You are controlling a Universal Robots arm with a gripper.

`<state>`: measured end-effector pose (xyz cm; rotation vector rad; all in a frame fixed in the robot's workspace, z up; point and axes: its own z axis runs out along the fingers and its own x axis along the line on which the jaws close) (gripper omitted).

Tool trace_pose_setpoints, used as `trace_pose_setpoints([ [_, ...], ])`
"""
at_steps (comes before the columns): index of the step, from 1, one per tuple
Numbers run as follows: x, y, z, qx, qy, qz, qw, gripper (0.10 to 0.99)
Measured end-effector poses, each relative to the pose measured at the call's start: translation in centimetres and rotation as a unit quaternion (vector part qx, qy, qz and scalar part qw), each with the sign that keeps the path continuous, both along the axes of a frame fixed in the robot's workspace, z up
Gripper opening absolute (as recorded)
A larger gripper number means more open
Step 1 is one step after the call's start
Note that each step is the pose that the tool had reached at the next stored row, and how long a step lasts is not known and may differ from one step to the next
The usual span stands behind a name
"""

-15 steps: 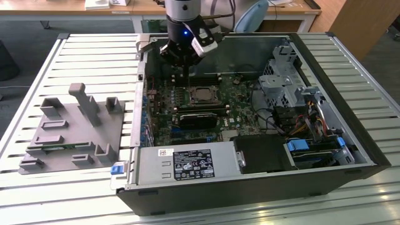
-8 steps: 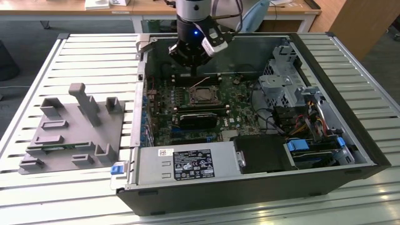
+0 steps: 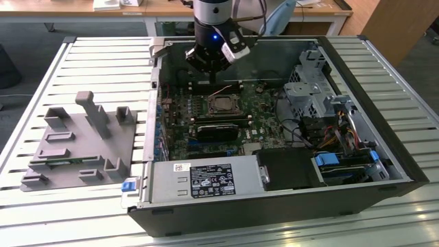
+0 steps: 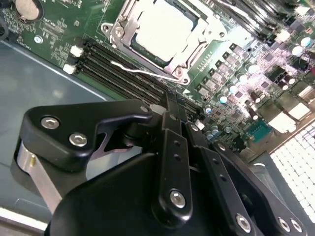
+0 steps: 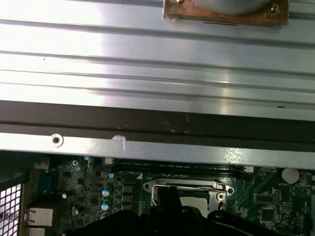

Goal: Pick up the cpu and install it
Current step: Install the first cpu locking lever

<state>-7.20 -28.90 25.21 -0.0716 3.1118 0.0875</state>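
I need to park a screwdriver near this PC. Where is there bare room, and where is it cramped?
Free: the slatted table in front of the computer case, and the slats between the grey fixture and the case. Crowded: inside the case, where the gripper hangs above the cpu, with cables to the exterior view's right.

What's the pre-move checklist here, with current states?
1. cpu seated in the socket: ok, its silver top lies flat inside the metal frame in the second wrist view.
2. Socket lever latched: cannot tell; the wire lever lies along the frame's edge.
3. gripper free of the cpu: ok, in the exterior view it hangs above the memory slots, beside the socket, not on it.
4. Finger state: cannot tell.
5. Case wall clear of the arm: cannot tell from these angles.
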Motion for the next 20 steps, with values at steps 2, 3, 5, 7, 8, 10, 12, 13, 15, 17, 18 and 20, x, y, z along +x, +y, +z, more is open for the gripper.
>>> trace_pose_setpoints([
  [2, 0.03, -0.01, -0.05, -0.0002, 0.0002, 0.0, 1.0, 0.106],
  [3, 0.07, 0.0, -0.08, -0.0001, 0.0002, 0.0, 1.0, 0.106],
  [5, 0.23, -0.01, -0.16, -0.0001, 0.0002, 0.0, 1.0, 0.106],
  [7, 0.44, 0.0, -0.34, 0.0, 0.0001, 0.0, 1.0, 0.106],
  [8, 0.54, 0.01, -0.42, -0.0001, 0.0002, 0.0, 1.0, 0.106],
  [10, 0.73, 0.03, -0.63, -0.0001, 0.0003, 0.0, 1.0, 0.106],
  [12, 0.86, 0.08, -0.87, -0.0001, 0.0003, 0.0, 1.0, 0.106],
  [13, 0.94, 0.13, -0.99, -0.0002, 0.0004, 0.0, 1.0, 0.106],
  [15, 1.05, 0.16, -1.22, -0.0002, 0.0003, 0.0, 1.0, 0.106],
  [17, 1.15, 0.19, -1.44, -0.0002, 0.0004, 0.0, 1.0, 0.106],
  [18, 1.21, 0.19, -1.52, -0.0002, 0.0004, 0.0, 1.0, 0.106],
  [20, 1.32, 0.21, -1.63, -0.0003, 0.0005, 0.0, 1.0, 0.106],
])
